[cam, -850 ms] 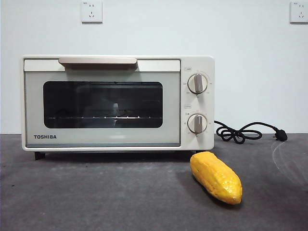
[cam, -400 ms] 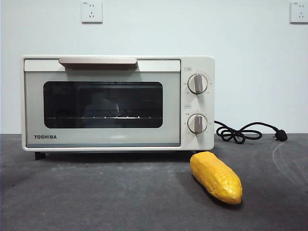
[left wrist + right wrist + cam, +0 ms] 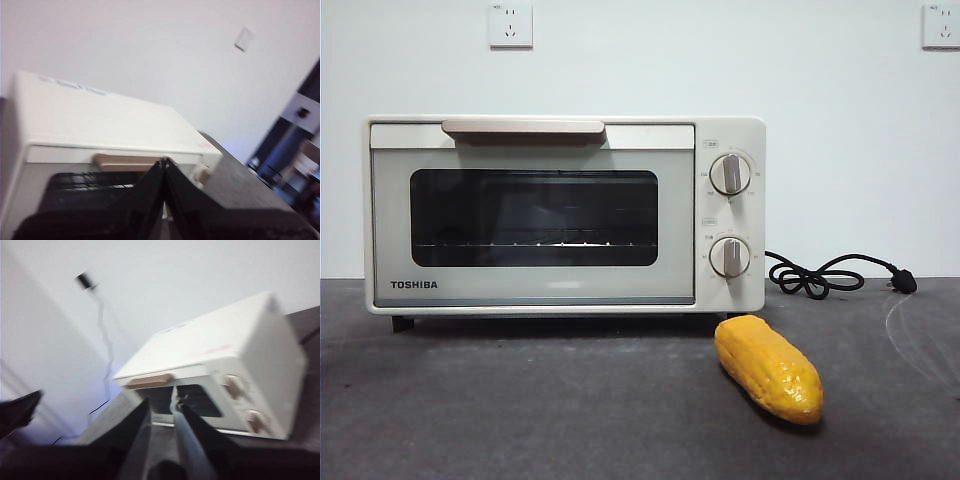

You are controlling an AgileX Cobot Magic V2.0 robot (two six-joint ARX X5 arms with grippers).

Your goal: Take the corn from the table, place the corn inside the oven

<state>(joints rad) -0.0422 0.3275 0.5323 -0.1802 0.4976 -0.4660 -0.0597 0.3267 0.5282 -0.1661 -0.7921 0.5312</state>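
Observation:
The corn [image 3: 768,368], a yellow-orange cob, lies on the dark grey table [image 3: 520,410] in front of the oven's right end, below the knobs. The cream oven [image 3: 565,215] stands behind it with its glass door shut. Neither arm shows in the front view. In the left wrist view my left gripper [image 3: 164,162] is shut and empty, high up, facing the oven [image 3: 100,120] near its handle [image 3: 125,161]. My right gripper [image 3: 162,407] hangs in the air with a narrow gap between its jaws, facing the oven [image 3: 215,350]. Neither wrist view shows the corn.
A black power cord [image 3: 820,275] coils on the table right of the oven, its plug [image 3: 905,283] near the right edge. A white wall with two sockets [image 3: 510,24] stands behind. Two knobs [image 3: 730,173] sit on the oven's right panel.
Corn and oven have not moved. A dark reflection in the middle of the oven's glass door a second ago is gone now.

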